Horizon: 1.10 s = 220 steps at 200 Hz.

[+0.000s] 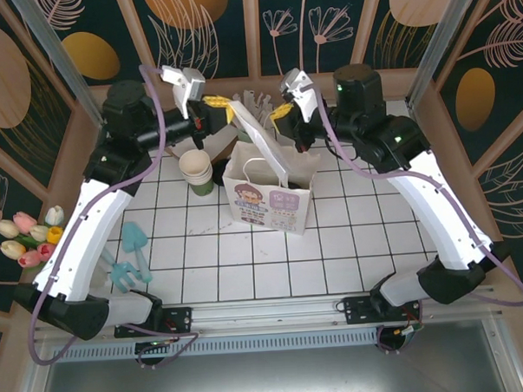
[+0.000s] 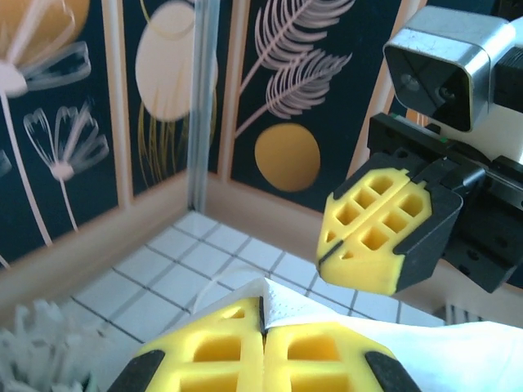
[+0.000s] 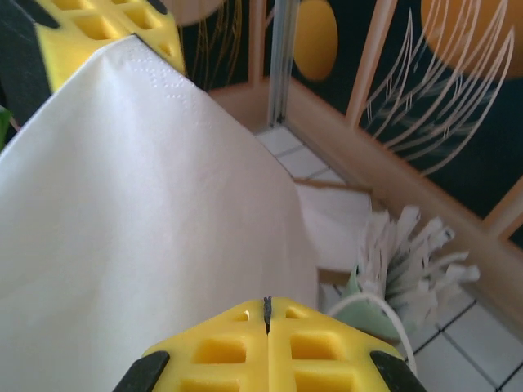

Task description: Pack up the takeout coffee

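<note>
On white tiled table, upright at the centre, white paper bag with cartoon print. Over its open mouth, held by the left arm only, white paper sheet. Closed tight on one edge of this sheet, yellow-padded left gripper; closed tight clear of the sheet, yellow-padded right gripper. Just left of the bag, stack of cream paper cups, with something dark green at its foot; impossible to tell whether takeout coffee.

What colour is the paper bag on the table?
The bag is white, with a colourful cartoon label on its front. The top view shows it best.
</note>
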Tool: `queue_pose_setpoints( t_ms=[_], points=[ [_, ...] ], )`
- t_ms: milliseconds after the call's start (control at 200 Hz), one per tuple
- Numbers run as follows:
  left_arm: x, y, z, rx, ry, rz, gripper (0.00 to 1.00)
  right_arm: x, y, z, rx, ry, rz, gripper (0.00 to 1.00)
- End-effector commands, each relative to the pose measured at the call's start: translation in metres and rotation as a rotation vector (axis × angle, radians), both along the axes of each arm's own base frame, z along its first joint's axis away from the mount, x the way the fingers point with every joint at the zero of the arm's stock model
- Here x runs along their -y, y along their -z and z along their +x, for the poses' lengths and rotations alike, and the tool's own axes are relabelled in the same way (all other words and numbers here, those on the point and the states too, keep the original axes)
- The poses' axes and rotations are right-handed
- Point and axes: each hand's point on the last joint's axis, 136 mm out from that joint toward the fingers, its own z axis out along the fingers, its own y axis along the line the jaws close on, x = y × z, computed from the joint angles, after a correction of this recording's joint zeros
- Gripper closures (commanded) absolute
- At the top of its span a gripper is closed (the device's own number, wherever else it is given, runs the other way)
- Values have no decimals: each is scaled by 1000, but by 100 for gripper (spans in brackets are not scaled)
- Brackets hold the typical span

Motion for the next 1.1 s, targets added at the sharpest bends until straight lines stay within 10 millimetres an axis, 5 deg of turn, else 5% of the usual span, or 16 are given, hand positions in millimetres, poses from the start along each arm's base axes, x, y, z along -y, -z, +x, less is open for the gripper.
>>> queue_pose_setpoints(
  t_ms=[0,195,400,585,786,926,1096],
  points=[
    [3,13,-8,-118,34,-14,100,15,-5,-3,-17,44,38,100],
    [-2,71,-3,-320,-29,89,100,27,-4,3,-16,102,58,100],
    [-24,139,29,-497,-243,307,100,59,11,11,-33,300,85,73],
    [-49,202,40,-626,-356,552,100,131,55,41,-76,669,72,52],
    [-45,176,33,-509,-282,562,91,196,122,50,-144,958,26,29],
    [-42,143,33,-347,-271,475,57,227,163,47,-171,1081,56,2],
    [-45,103,35,-180,-304,333,17,252,206,50,-145,1155,90,1]
  ],
)
